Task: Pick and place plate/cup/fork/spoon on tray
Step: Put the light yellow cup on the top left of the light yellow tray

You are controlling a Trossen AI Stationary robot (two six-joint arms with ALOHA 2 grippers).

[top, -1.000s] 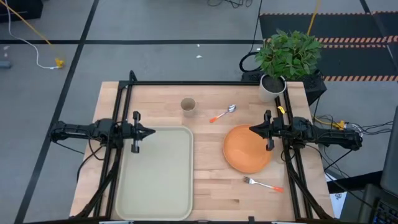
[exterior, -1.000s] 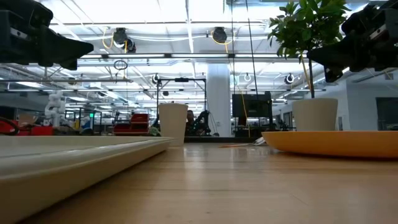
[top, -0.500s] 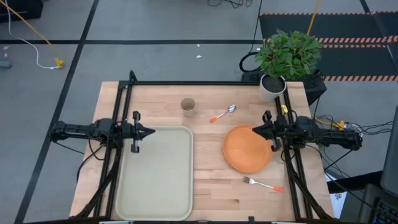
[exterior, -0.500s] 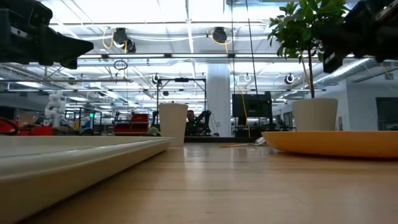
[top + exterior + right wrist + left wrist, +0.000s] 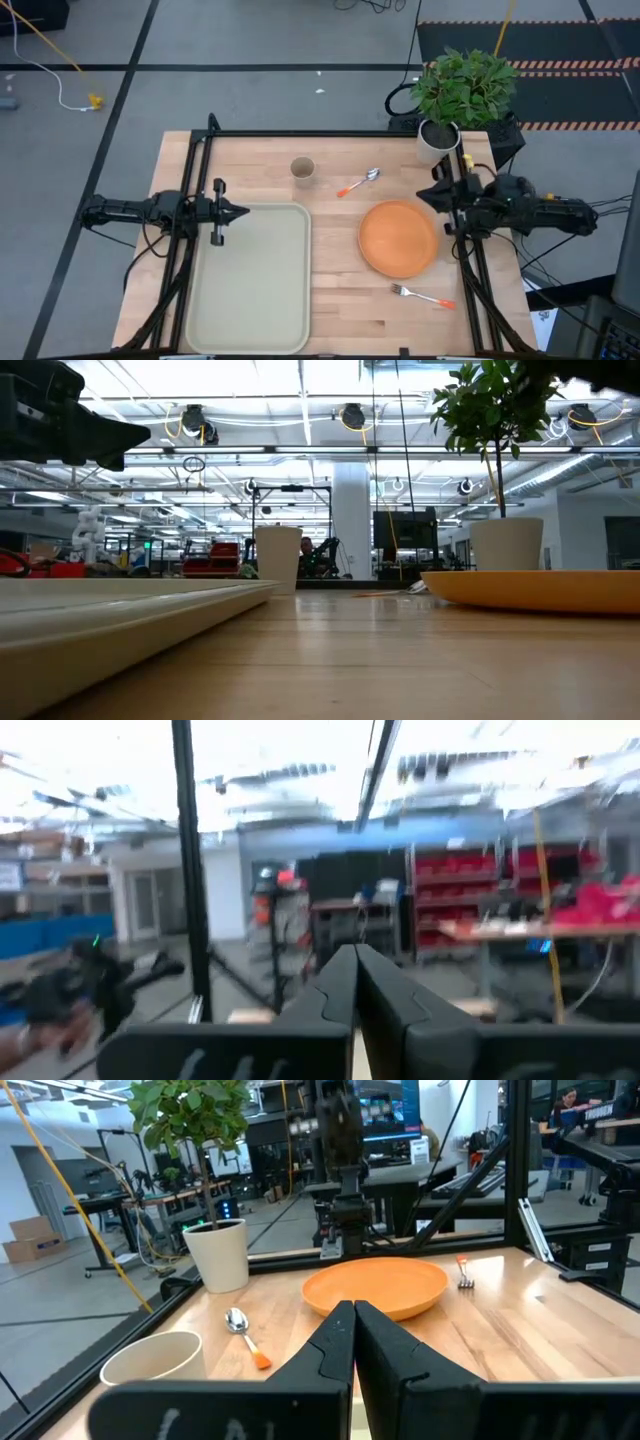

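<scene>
The orange plate [image 5: 399, 238] lies flat on the wooden table at the right. The tan cup [image 5: 303, 168] stands upright at the far middle. The spoon [image 5: 360, 182] lies to the right of the cup, and the fork [image 5: 422, 294] lies near the plate's near edge. The pale tray [image 5: 250, 275] lies at the left. My left gripper [image 5: 243, 211] is shut and empty above the tray's far edge. My right gripper [image 5: 420, 197] is shut and empty, raised beside the plate's far right rim. The left wrist view shows the plate [image 5: 375, 1285], spoon [image 5: 240, 1325], cup [image 5: 152, 1360] and fork [image 5: 463, 1270].
A white plant pot [image 5: 437, 140] with a leafy plant stands at the far right corner, close behind my right arm. A black frame [image 5: 320, 133] runs along the table's far edge and sides. Bare wood lies between the tray and the plate.
My right gripper has drawn back toward the table's right edge and risen, leaving the space over the plate's rim and going out of the top of the low view. The plate has stayed where it was.
</scene>
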